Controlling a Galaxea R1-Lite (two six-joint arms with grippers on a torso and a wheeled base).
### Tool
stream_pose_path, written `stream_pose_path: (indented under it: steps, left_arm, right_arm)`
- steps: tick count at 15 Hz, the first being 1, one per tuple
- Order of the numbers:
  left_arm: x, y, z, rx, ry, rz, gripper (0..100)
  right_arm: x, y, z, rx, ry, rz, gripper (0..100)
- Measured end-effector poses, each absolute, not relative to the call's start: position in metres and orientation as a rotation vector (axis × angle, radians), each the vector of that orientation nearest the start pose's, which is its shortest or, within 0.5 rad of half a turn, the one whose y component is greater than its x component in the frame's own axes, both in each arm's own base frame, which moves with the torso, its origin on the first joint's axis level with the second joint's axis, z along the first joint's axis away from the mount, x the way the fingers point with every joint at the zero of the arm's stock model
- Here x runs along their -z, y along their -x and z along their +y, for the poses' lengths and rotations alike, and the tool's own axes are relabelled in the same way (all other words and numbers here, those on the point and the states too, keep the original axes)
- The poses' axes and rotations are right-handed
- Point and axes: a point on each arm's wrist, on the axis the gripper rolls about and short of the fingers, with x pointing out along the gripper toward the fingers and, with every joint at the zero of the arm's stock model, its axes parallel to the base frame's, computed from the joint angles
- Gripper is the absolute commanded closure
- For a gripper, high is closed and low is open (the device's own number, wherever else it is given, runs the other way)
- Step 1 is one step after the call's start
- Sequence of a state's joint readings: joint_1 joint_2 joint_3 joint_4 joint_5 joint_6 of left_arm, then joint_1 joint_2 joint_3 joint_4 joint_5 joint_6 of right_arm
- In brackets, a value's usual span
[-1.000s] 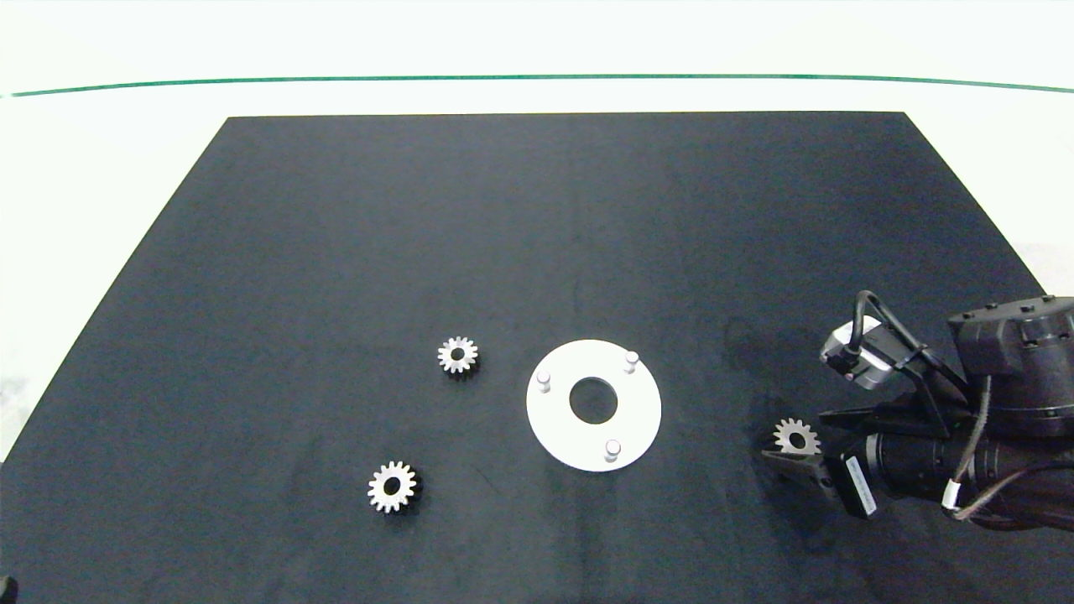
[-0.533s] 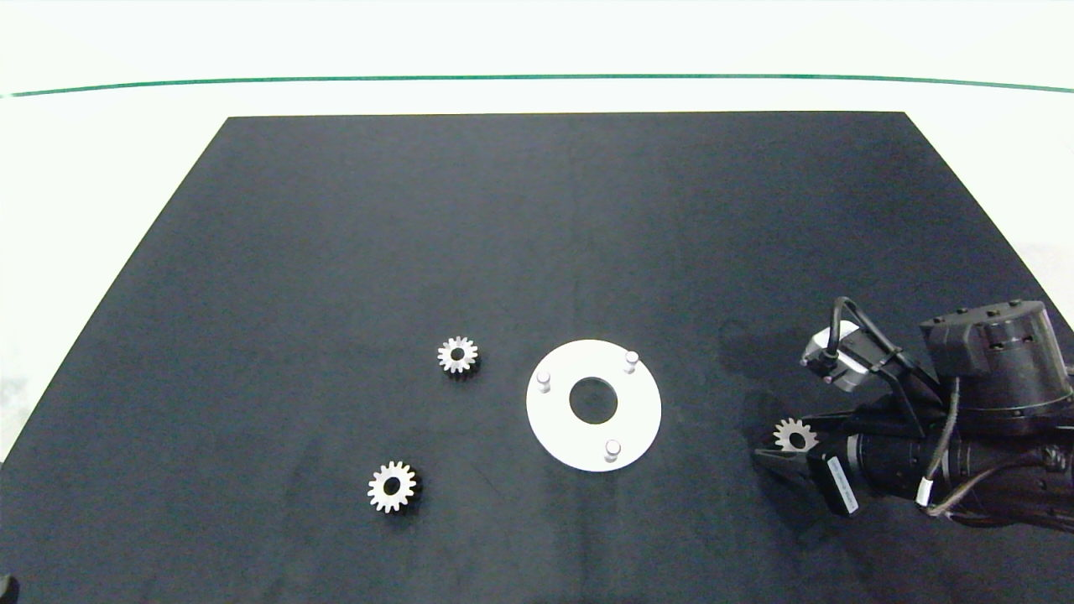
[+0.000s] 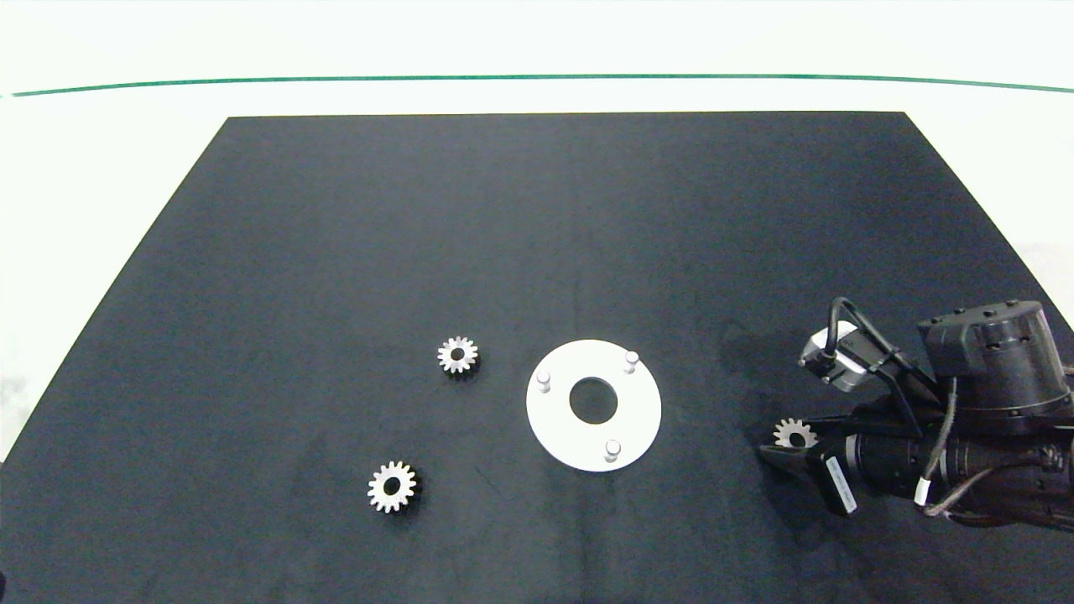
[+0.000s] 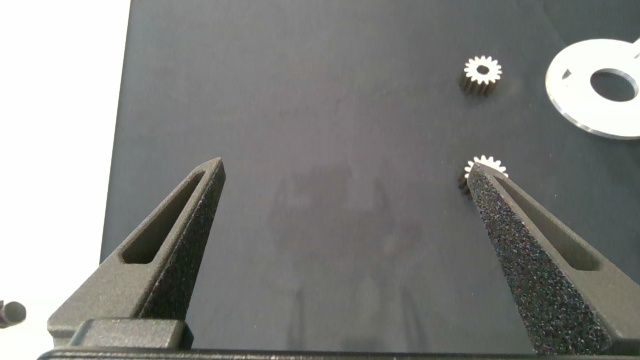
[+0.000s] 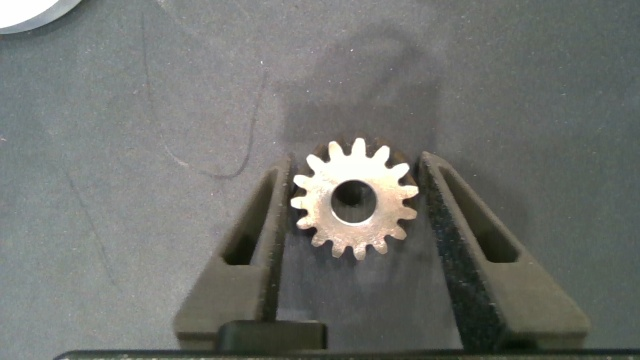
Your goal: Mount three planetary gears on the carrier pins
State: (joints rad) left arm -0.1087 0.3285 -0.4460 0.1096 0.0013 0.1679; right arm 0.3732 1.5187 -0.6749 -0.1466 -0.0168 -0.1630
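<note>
The white disc (image 3: 554, 419) lies mid-mat with three bare carrier pins (image 3: 544, 380) (image 3: 631, 361) (image 3: 612, 450). Two planetary gears (image 3: 457, 355) (image 3: 392, 486) lie flat to its left. A third planetary gear (image 3: 794, 434) (image 5: 355, 198) lies to the disc's right on the mat. My right gripper (image 3: 776, 443) (image 5: 355, 165) is down around it, with a finger against its teeth on each side. My left gripper (image 4: 345, 168) hangs wide open over the mat's near left, holding nothing. Its wrist view shows the two left gears (image 4: 484, 72) (image 4: 485, 166) and the disc (image 4: 575, 90).
The black mat (image 3: 537, 210) is edged by white tabletop (image 3: 101, 168) on the left, right and far sides. A green line (image 3: 537, 77) runs across the far table. A corner of the disc (image 5: 30, 12) shows in the right wrist view.
My right arm has shifted a little left towards the disc, and its fingers have drawn in around the right-hand gear. The other gears and the disc have not moved.
</note>
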Motion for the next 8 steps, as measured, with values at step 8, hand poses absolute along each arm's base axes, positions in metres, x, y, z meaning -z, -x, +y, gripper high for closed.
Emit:
stream_pose_path:
  steps: [8]
  left_arm:
    - [-0.1943, 0.017, 0.0019, 0.106, -0.167, -0.02, 0]
  right_arm:
    - [-0.155, -0.2181, 0.0849, -0.397, 0.29, 0.653, 70]
